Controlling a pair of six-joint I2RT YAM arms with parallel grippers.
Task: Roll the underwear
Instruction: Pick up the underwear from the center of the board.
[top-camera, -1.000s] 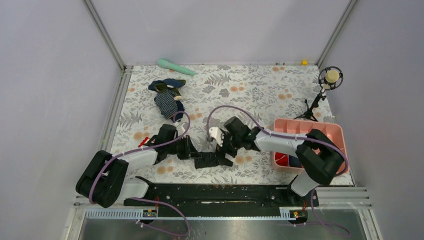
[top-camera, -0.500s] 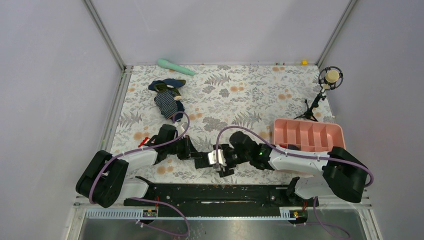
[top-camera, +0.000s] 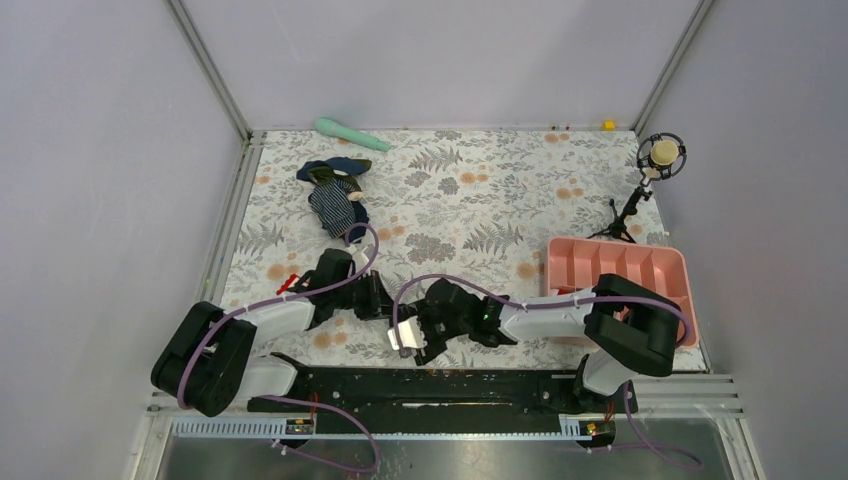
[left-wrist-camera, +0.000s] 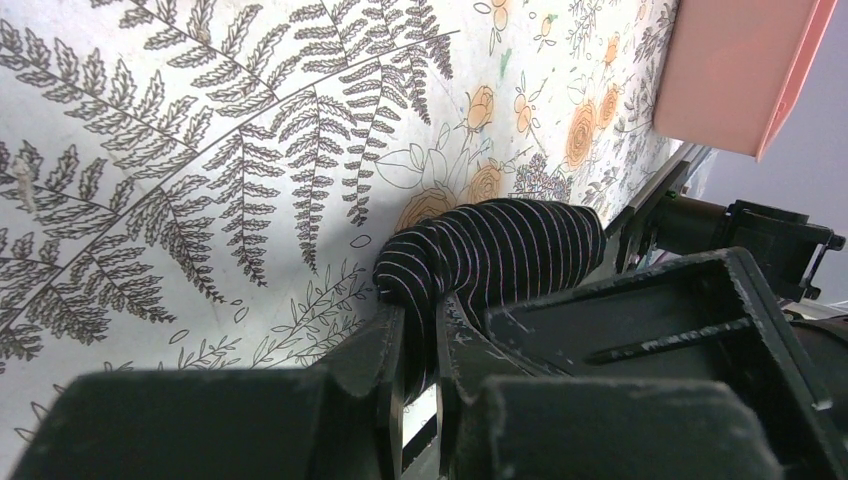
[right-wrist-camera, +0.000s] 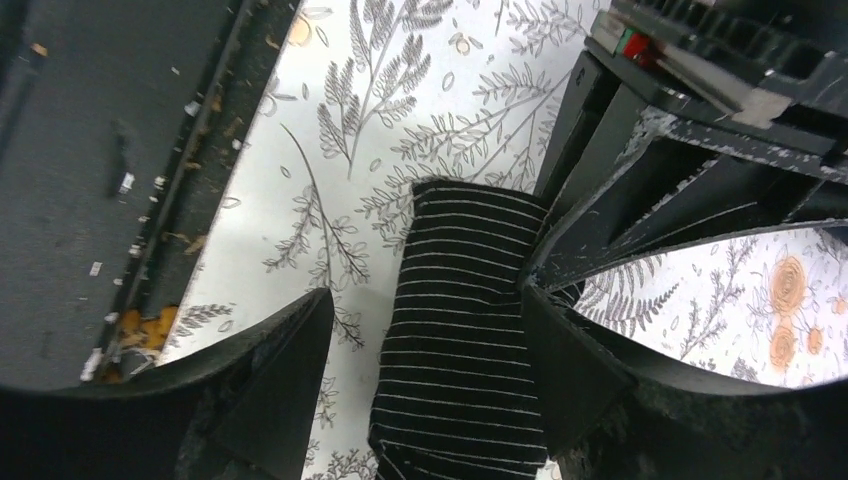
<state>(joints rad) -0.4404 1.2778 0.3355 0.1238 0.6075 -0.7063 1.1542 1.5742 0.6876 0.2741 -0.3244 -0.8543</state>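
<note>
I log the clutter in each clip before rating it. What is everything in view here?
underwear: one, black with thin pale stripes, folded into a strip, near table edge between the grippers
garment: one, navy with white stripes, bunched, far left
wand-shaped thing: one, mint green, far left corner
tray: one, pink, with compartments, near right
microphone: one, black with a pale head, on a stand, far right
small yellow thing: one, far right corner
small red thing: one, beside the left arm, too small to identify
table cover: one, white with fern and orange flower print
left gripper: shut on one end of the underwear
right gripper: open, one finger on each side of the underwear
</note>
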